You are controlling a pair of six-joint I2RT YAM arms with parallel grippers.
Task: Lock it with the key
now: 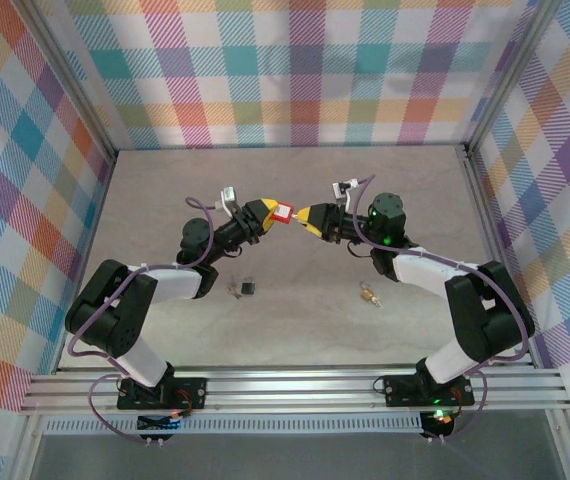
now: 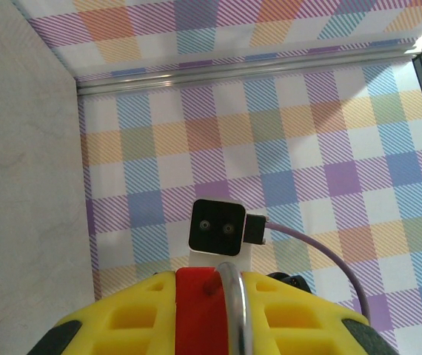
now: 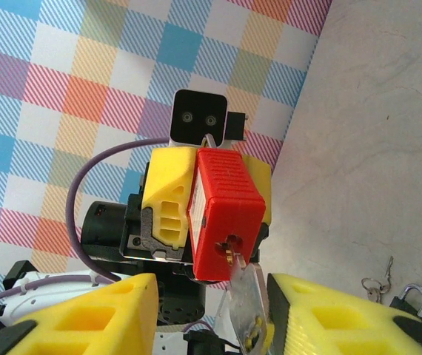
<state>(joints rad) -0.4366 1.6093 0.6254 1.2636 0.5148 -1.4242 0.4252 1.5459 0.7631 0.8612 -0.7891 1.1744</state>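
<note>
A red padlock (image 1: 283,211) is held above the table, with my left gripper (image 1: 265,212) shut on its body. In the left wrist view its red body (image 2: 196,310) and steel shackle (image 2: 235,310) sit between the yellow fingers (image 2: 122,325). In the right wrist view the padlock (image 3: 226,214) faces me keyhole first. A silver key (image 3: 246,303) has its tip in the keyhole. My right gripper (image 3: 212,296) straddles the key. The key's bow lies against the right finger (image 3: 322,310), and a wide gap separates it from the left finger (image 3: 100,310).
A small dark padlock (image 1: 248,287) with a key ring lies on the table below the left gripper, seen also as a padlock (image 3: 411,299) in the right wrist view. A brass item (image 1: 370,295) lies near the right arm. Plaid walls (image 1: 295,70) enclose the table.
</note>
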